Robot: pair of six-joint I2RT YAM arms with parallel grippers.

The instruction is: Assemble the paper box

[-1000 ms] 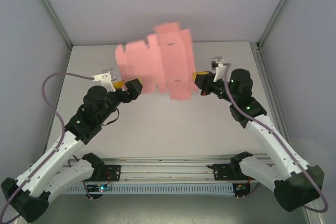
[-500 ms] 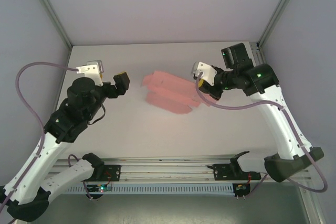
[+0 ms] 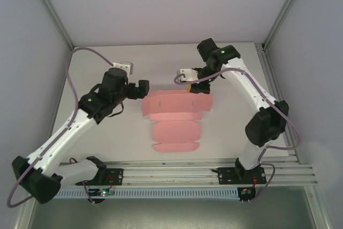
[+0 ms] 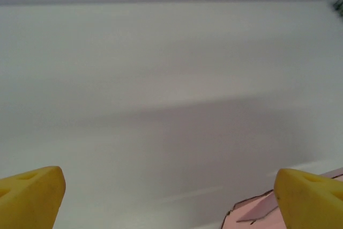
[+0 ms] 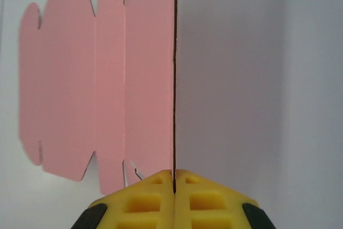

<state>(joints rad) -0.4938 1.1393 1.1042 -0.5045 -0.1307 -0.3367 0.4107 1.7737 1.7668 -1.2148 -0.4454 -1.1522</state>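
The paper box is a flat pink die-cut sheet (image 3: pixel 176 119) with flaps, held spread above the white table (image 3: pixel 107 132) in the top view. My right gripper (image 3: pixel 193 86) is at the sheet's far edge. In the right wrist view its yellow fingers (image 5: pixel 155 197) are shut on that edge, and the pink sheet (image 5: pixel 107 79) stretches away to the left. My left gripper (image 3: pixel 144 89) hovers by the sheet's far left corner. In the left wrist view its fingertips (image 4: pixel 32 197) stand wide apart with nothing between them, and a pink corner (image 4: pixel 257 218) shows at the lower right.
Grey walls with metal posts (image 3: pixel 51 12) close in the table on the left, back and right. An aluminium rail (image 3: pixel 171 170) carrying the arm bases runs along the near edge. Bare table lies left and right of the sheet.
The sheet, held up in the air a second ago, has turned and is still held above the table. My right arm has come down and turned, still holding its far edge. My left gripper has turned but hardly shifted.
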